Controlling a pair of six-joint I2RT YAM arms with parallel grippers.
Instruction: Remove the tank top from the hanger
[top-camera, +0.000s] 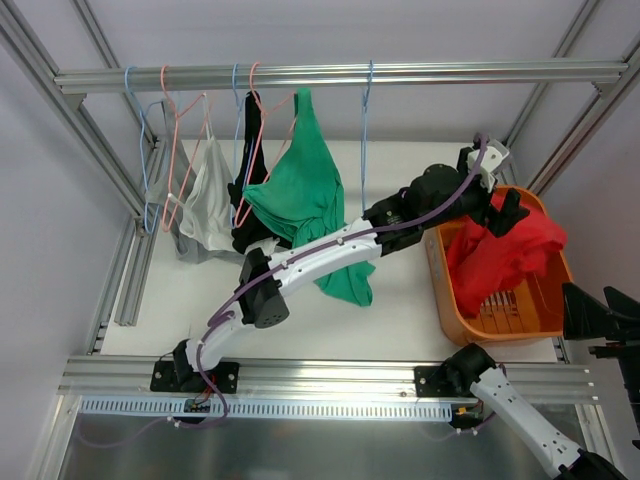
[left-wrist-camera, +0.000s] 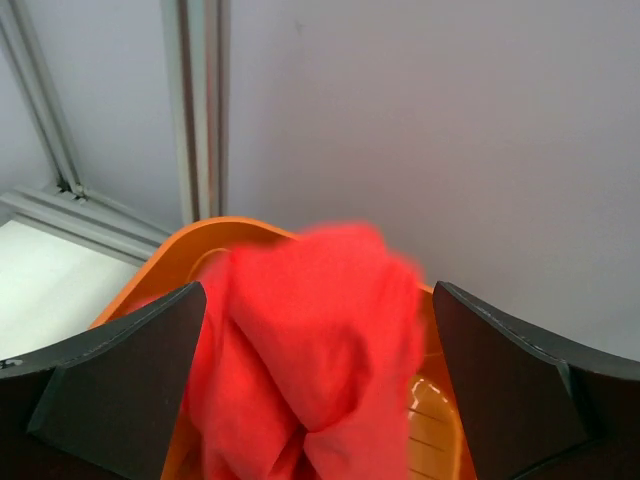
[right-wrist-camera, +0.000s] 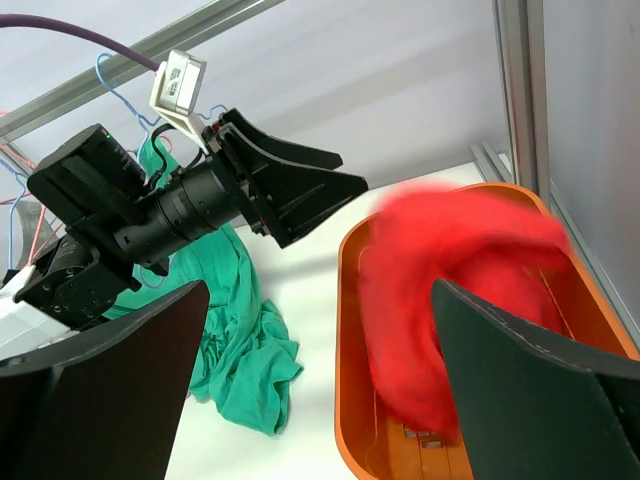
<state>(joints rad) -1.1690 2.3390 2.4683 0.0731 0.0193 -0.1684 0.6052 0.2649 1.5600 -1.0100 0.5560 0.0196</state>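
The red tank top (top-camera: 505, 255) is falling into the orange basket (top-camera: 447, 305), part of it still in the air above the rim; its outline is blurred in both wrist views. The left fingers (left-wrist-camera: 130, 370) stand spread wide just above the basket, one on each side of the red cloth, gripping nothing. The right fingers (right-wrist-camera: 520, 380) are also released and empty, near the basket's near right corner. Left of the basket, a green garment (top-camera: 310, 190) hangs down to the surface (top-camera: 400, 310).
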